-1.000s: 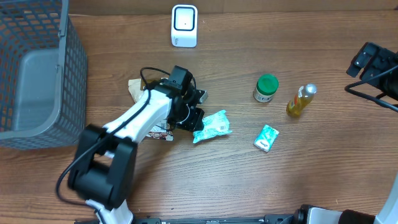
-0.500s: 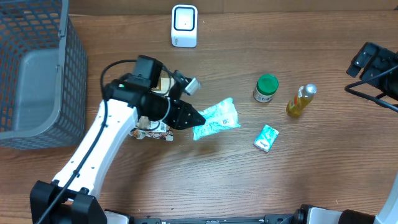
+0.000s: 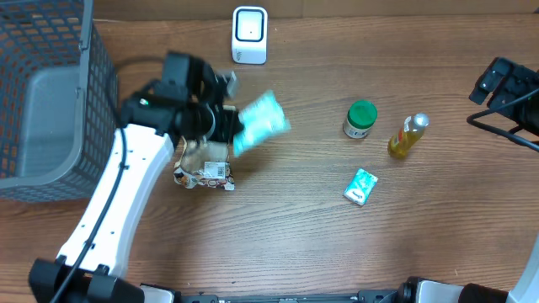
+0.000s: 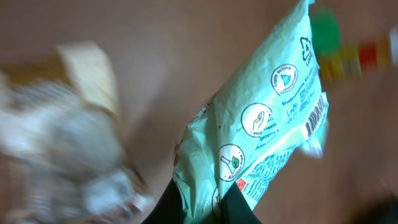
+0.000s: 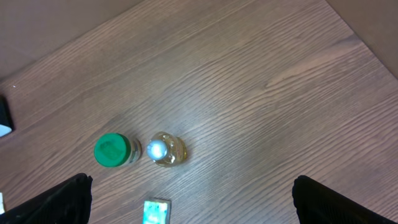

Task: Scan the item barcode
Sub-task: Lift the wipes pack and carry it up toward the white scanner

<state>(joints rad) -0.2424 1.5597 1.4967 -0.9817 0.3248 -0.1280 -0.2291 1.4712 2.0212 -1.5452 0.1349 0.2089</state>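
- Your left gripper is clamped narrow on one end of the mint-green packet; overhead shows the packet blurred, sticking out to the right of the jaws.
- The packet sits in front of the white barcode scanner and slightly right of it, apart from it and not touching.
- In the left wrist view the packet rises from the fingers and tilts right; its barcode shows near the upper right edge, facing the camera.
- Crumpled snack wrappers lie on the table just under the left arm.
- The grey mesh basket is at far left.
- The green-lidded jar, yellow bottle and small green box stand well right of the packet.
- Your right gripper is spread wide and holds nothing, parked at the right edge above the jar and bottle.
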